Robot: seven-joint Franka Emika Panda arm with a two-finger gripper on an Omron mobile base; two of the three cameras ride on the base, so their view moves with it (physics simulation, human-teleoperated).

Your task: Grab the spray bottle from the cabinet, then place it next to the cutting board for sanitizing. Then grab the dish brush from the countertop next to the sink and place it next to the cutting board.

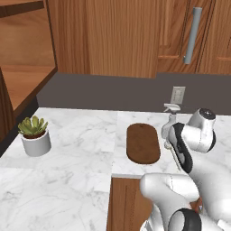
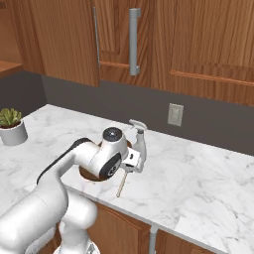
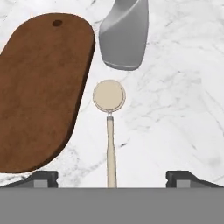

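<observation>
Two finger tips of our gripper stand wide apart, holding nothing. We see the dish brush centred between them on the countertop, handle running straight ahead, cutting board just beside, spray bottle beyond.

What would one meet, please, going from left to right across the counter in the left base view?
Plant pot → cutting board → spray bottle, standing just right of the board, partly behind the robot's arm.
</observation>
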